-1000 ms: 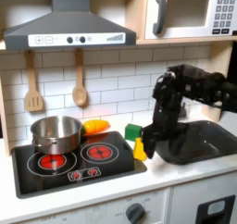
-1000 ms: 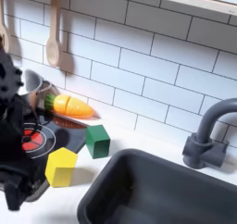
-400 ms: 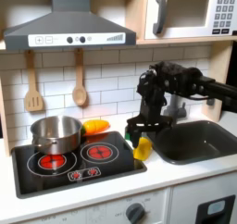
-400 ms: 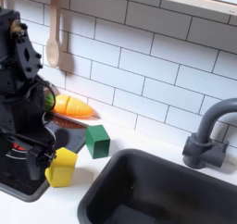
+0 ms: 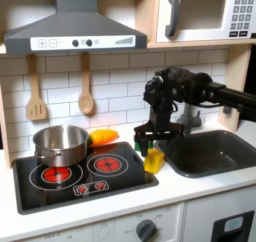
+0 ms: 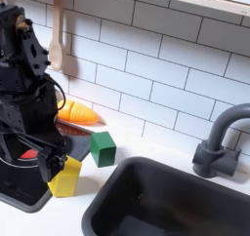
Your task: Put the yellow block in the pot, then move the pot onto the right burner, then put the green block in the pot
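Observation:
The yellow block (image 5: 153, 162) (image 6: 63, 177) lies on the counter between the stove and the sink. My gripper (image 5: 151, 144) (image 6: 49, 159) hangs beside it with its fingers spread, open and holding nothing. The green block (image 6: 103, 147) sits just behind the yellow one, toward the wall; in the first exterior view the gripper covers it. The steel pot (image 5: 61, 144) stands on the burner at the first exterior view's left. The other burner (image 5: 106, 165) lies between the pot and the gripper.
An orange-yellow rounded piece (image 5: 103, 137) (image 6: 76, 111) lies by the wall behind the stove. The sink (image 5: 212, 152) (image 6: 166, 206) with its dark faucet (image 6: 216, 142) is on the right in both exterior views. Wooden utensils (image 5: 86, 89) hang on the tiles.
My arm has swung from over the front of the counter toward the wall. The gripper now sits about as high as before, beside the yellow block. The blocks and the pot have not moved.

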